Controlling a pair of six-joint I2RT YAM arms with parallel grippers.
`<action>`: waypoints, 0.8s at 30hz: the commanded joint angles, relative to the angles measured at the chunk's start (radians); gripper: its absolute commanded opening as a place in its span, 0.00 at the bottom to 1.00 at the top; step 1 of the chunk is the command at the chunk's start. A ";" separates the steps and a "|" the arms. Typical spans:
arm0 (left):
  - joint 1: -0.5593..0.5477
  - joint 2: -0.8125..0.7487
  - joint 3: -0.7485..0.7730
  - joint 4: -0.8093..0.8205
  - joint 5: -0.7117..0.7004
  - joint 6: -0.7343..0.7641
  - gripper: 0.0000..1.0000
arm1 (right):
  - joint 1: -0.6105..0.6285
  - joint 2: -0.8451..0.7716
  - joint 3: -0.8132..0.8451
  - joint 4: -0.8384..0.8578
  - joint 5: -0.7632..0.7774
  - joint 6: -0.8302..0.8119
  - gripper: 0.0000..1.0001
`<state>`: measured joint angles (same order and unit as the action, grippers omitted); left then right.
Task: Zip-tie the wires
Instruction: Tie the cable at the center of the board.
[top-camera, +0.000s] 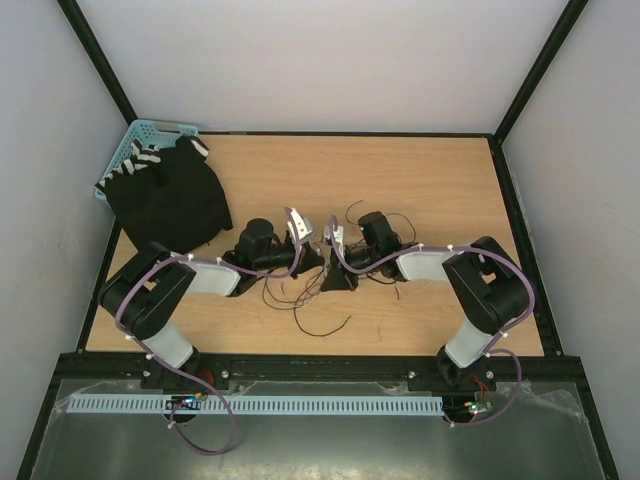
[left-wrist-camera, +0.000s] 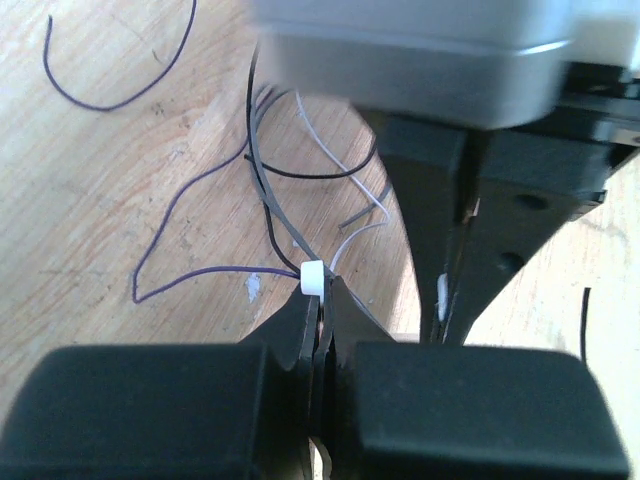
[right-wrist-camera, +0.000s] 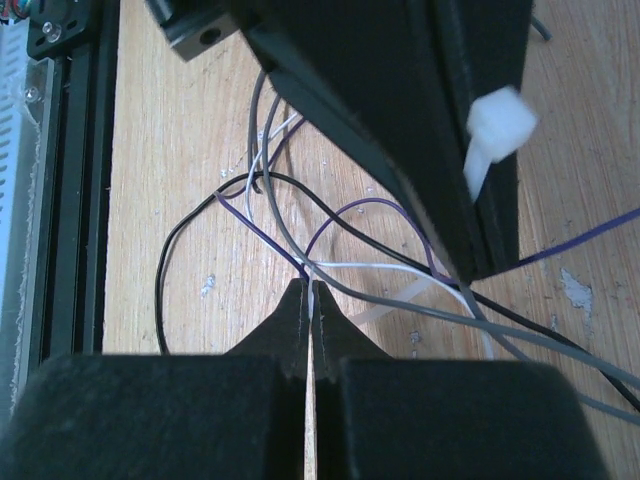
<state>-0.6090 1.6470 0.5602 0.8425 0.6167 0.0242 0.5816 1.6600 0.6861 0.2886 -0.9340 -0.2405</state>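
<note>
The wires (top-camera: 300, 290) are a loose tangle of thin black, purple, grey and white strands at mid table, under both grippers. They also show in the left wrist view (left-wrist-camera: 270, 170) and the right wrist view (right-wrist-camera: 330, 215). My left gripper (left-wrist-camera: 320, 290) is shut with the zip tie's white head (left-wrist-camera: 312, 277) at its tips. My right gripper (right-wrist-camera: 310, 295) is shut on a thin white strip, the zip tie's tail. The zip tie's head (right-wrist-camera: 498, 125) sits on the left gripper above it. In the top view the left gripper (top-camera: 312, 262) and right gripper (top-camera: 338, 278) nearly touch.
A black cloth with white stripes (top-camera: 170, 195) lies at the back left, partly over a blue basket (top-camera: 140, 135). A loose curl of wire (top-camera: 325, 325) lies toward the near edge. A separate purple wire piece (left-wrist-camera: 110, 100) lies behind and to the right of the tangle.
</note>
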 joint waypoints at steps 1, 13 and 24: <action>-0.052 -0.054 -0.022 0.059 -0.129 0.156 0.00 | -0.006 0.023 0.040 -0.061 -0.061 -0.018 0.00; -0.106 -0.091 -0.073 0.073 -0.214 0.332 0.00 | -0.007 0.014 0.058 -0.137 -0.051 -0.055 0.00; -0.156 -0.083 -0.123 0.193 -0.271 0.451 0.00 | -0.006 0.034 0.093 -0.188 -0.077 -0.059 0.00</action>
<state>-0.7490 1.5833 0.4522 0.9565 0.3729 0.4000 0.5808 1.6760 0.7456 0.1501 -0.9627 -0.2760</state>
